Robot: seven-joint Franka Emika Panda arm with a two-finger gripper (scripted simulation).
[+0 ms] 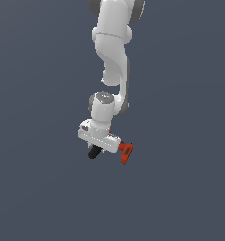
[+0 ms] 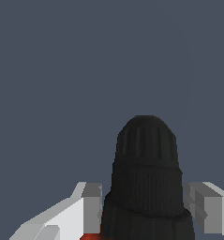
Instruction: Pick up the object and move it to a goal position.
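**Drill Held in Gripper**

The arm (image 1: 113, 56) reaches down from the top of the exterior view. The gripper (image 1: 100, 145) is closed on the drill (image 1: 125, 151). The black chuck tip (image 1: 93, 153) protrudes toward the exterior view's left; the red battery base (image 1: 126, 153) protrudes toward its right. In the wrist view, the fingers (image 2: 91, 206) sit against both sides of the chuck (image 2: 146, 178). The background is uniform grey; contact with any surface cannot be determined.

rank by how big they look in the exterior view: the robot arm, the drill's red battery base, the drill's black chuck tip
1. robot arm, by far the largest
2. red battery base
3. black chuck tip, only slightly smaller than the base, and partly hidden under the gripper, so that order is unsure
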